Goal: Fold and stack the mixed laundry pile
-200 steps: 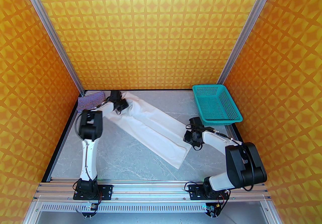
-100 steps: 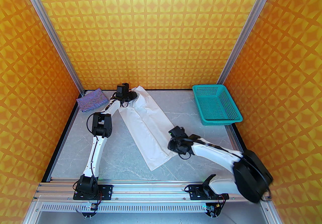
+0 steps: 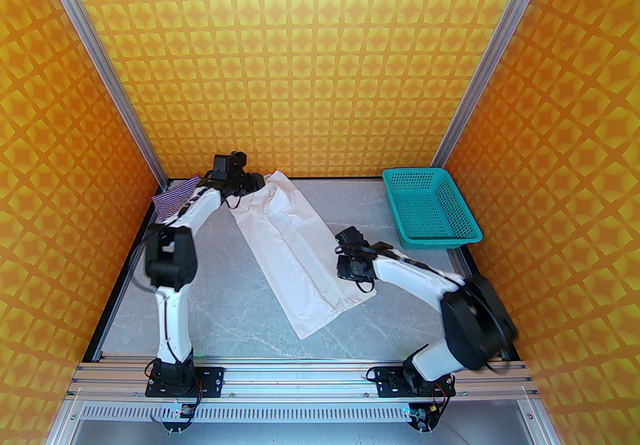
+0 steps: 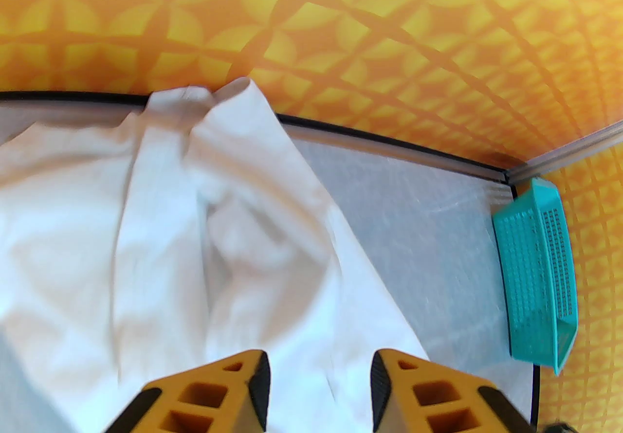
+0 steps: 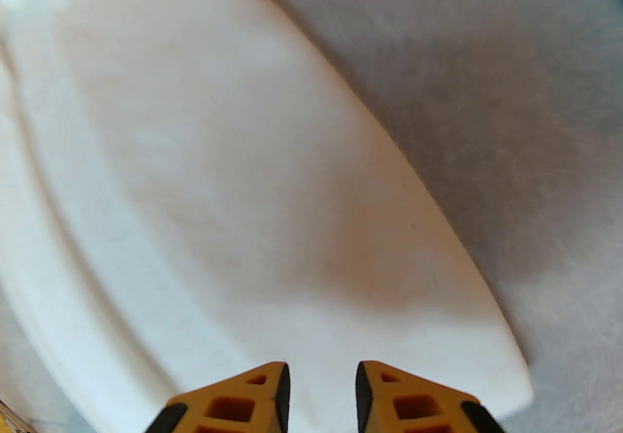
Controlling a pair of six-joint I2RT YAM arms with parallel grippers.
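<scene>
Left gripper (image 4: 319,363) is retreating from the one white cloth (image 3: 295,253), parted and empty; right gripper (image 5: 322,372) is hovering over it, likewise parted, empty; one striped garment (image 3: 169,198) is lying to the left of the left gripper.

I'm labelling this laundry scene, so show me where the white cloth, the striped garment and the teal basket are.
white cloth (image 3: 295,255): top external view, middle of the flattened fabric.
striped garment (image 3: 170,198): top external view, exposed striped patch.
teal basket (image 3: 440,239): top external view, near rim.

Basket (image 3: 442,239) far right; free table (image 3: 230,303) near-left
</scene>
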